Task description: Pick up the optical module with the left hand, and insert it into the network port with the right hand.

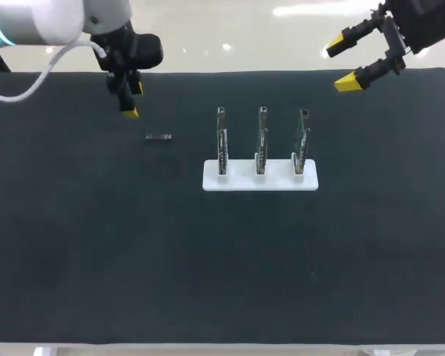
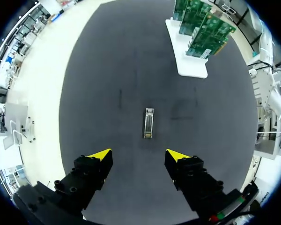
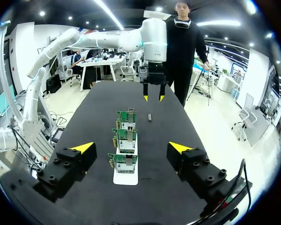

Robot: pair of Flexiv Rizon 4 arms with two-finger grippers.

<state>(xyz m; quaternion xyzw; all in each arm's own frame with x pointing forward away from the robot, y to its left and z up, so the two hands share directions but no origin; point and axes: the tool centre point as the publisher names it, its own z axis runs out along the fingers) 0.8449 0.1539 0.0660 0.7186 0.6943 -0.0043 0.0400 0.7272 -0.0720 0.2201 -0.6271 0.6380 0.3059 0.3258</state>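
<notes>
The optical module, a small slim metal bar, lies flat on the black mat left of the card stand; in the left wrist view the module lies just ahead of the fingers. My left gripper hangs open above and slightly behind it, nothing between its yellow tips. A white stand holds three upright green network cards. My right gripper stands open over the mat's far right corner, away from the cards. From the right wrist, the cards line up ahead, with the module and left gripper beyond.
The black mat covers the whole table top, with wide bare room in front of the stand and on both sides. A white cable hangs from my left arm over the mat's far left corner.
</notes>
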